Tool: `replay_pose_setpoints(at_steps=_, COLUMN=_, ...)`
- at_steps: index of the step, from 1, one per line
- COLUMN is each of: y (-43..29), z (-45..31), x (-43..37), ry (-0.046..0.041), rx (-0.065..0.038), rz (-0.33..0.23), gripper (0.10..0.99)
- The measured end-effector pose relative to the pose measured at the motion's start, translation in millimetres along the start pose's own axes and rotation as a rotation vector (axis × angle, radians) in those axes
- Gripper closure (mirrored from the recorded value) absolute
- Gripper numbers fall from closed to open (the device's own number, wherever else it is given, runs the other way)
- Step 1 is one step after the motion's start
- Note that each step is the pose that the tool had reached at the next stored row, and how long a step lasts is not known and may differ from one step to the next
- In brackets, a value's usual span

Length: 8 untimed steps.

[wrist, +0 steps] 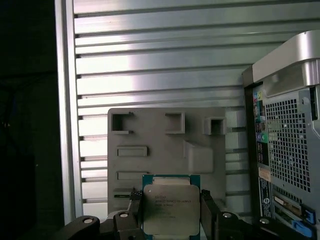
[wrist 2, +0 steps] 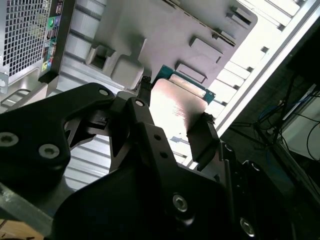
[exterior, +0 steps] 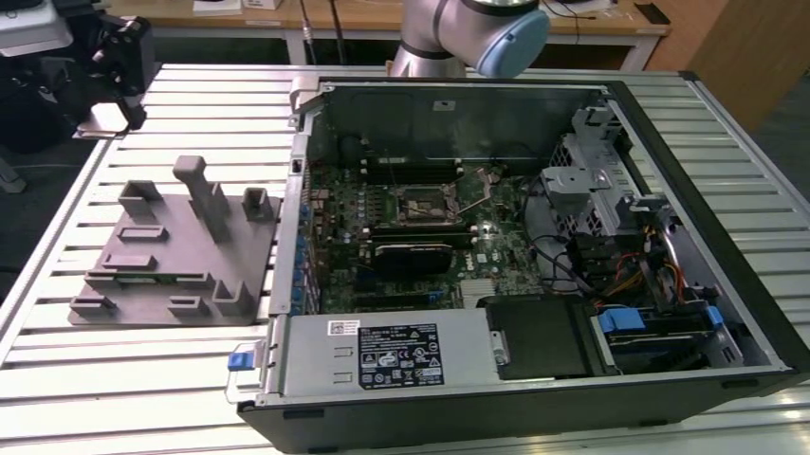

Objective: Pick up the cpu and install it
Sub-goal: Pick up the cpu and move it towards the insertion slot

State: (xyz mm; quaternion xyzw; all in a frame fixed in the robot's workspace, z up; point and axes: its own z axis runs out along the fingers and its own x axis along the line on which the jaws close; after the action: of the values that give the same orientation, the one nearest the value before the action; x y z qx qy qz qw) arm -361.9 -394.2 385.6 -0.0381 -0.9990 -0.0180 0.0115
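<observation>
Edges of the cpu [wrist: 171,209] are pinched between the gripper [wrist: 170,201] and its two fingers [wrist: 207,212], probably to spare the underside contacts. It appears lifted clear over the grey fixture [wrist: 165,145], which lies on the exterior view's left of the open computer case [exterior: 746,284] and its socket [exterior: 427,202].

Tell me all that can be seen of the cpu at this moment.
The cpu is a flat square chip: a shiny silver metal lid with faint print on a thin green board that shows as a rim. The gripper holds it by two opposite edges between its black fingers, in the air, above the grey fixture plate and apart from it.
</observation>
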Motion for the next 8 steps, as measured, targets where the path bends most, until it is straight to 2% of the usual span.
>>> replay_pose_setpoints(at_steps=8, y=0.8, z=-0.2, x=-10.9, ry=0.0, rx=0.0, rz=0.0, gripper=0.545)
